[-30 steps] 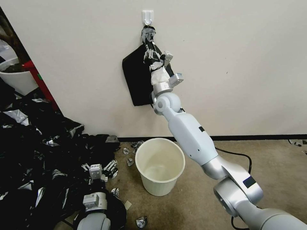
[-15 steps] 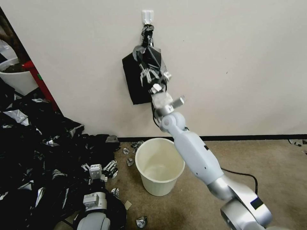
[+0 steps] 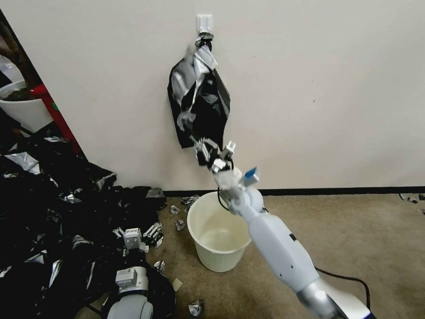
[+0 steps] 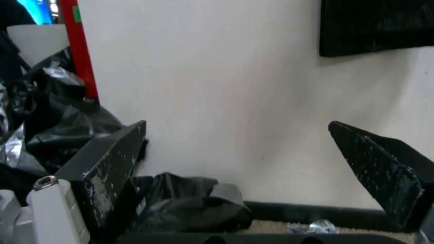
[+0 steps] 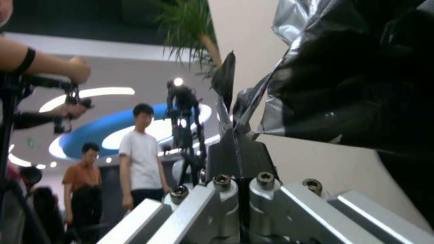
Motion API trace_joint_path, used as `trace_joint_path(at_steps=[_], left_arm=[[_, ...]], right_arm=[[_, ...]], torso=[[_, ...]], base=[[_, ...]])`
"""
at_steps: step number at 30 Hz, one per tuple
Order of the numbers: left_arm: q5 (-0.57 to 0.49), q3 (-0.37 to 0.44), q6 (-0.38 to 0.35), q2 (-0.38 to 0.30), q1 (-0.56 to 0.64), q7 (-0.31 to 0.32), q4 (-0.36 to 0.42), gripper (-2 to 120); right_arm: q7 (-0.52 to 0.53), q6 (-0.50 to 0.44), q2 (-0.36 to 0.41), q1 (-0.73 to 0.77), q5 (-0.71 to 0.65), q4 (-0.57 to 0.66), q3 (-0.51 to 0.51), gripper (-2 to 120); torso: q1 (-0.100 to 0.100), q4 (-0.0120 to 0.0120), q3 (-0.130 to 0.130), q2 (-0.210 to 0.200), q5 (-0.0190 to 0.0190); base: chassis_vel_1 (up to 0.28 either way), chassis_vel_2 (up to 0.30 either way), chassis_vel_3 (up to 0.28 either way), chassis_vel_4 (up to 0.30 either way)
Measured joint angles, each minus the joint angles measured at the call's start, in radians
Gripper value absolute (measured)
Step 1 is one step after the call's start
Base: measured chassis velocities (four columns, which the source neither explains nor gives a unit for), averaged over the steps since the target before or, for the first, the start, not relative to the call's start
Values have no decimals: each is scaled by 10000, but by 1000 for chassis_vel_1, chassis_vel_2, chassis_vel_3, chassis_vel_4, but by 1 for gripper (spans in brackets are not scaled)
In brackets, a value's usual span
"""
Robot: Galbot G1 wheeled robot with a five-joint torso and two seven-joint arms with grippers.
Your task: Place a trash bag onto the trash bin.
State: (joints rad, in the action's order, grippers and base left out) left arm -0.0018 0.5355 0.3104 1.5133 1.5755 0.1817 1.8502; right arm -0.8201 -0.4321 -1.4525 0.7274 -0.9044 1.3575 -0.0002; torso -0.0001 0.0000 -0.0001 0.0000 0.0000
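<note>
The trash bag point(image 3: 200, 99) is glossy black film with a silvery sheen. It hangs stretched from a white wall hook point(image 3: 204, 22) down to my right gripper point(image 3: 208, 153). That gripper is shut on the bag's lower end, just above the far rim of the trash bin point(image 3: 221, 230). In the right wrist view the film point(image 5: 352, 84) is pinched between the closed fingers of the right gripper point(image 5: 235, 135). The cream-white bin stands upright on the carpet and holds nothing. My left gripper point(image 3: 137, 232) hangs low to the bin's left. In the left wrist view the left gripper point(image 4: 253, 166) is open and holds nothing.
A large mass of black plastic film point(image 3: 53, 212) covers the floor at the left. A wider white tub point(image 3: 22, 106) with a red bar stands behind it. Foil scraps point(image 3: 179, 208) lie by the bin and a black cable point(image 3: 349, 279) runs across the carpet at right.
My right gripper has come down from near the hook to just above the bin, drawing the bag downward so that it spreads out. The left arm has not moved.
</note>
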Motion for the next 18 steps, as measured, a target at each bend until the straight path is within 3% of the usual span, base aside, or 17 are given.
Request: trace_joint_path(at_steps=[13,18], left_arm=[[-740,-96,284,-477,-654,-343,217,100],[-2178,-433,369,-1561,-1429,-1106,750,100]], right_arm=[[-1606,-177,189,1387,1370,-161,526,0],[-1341,-310,345,1340,1480,-174,642,0]], torso=[[0,-1,0,0,-2],[0,-1,0,0,-2]], base=[[0,0,0,0],[0,0,0,0]])
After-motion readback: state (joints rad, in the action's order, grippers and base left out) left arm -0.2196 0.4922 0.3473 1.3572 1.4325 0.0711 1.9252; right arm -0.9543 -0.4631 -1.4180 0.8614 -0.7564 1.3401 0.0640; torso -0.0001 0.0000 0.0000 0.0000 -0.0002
